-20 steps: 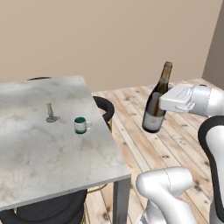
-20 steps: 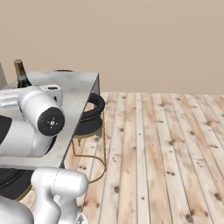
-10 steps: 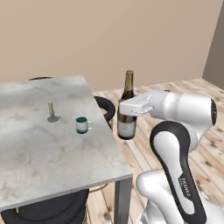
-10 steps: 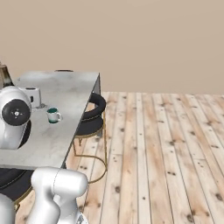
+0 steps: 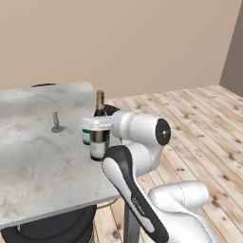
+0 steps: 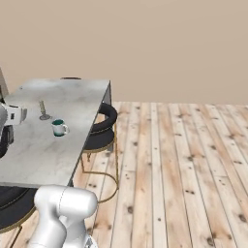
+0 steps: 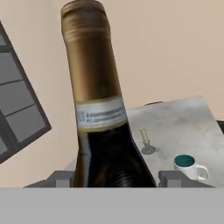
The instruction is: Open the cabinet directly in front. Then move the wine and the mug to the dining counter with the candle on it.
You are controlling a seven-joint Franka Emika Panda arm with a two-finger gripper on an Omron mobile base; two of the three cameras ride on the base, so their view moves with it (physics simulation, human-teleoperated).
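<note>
Since a second ago the arm has swung the wine [image 5: 98, 128] in from over the floor to above the desk [image 5: 42, 166] near its right edge. Fingers [image 7: 177, 178] clamp the bottle's body, upright, ready to set down. Mug [image 6: 59, 127] and candle [image 6: 43, 111] stand mid-desk.
</note>
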